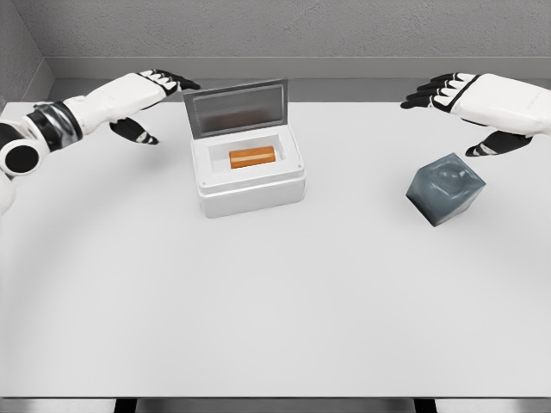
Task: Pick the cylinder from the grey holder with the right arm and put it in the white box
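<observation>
An orange cylinder (251,157) lies on its side inside the white box (250,191), whose grey lid (235,107) stands raised at the back. The grey holder (445,188) sits on the table at the right, its round socket holding nothing. My right hand (461,107) hovers above and behind the holder, fingers spread, holding nothing. At the upper left my left hand (155,99) floats beside the box lid, fingers relaxed and holding nothing.
The white table (275,310) stretches wide in front of the box and holder. Its front edge runs along the bottom of the view. A grey wall rises behind the table.
</observation>
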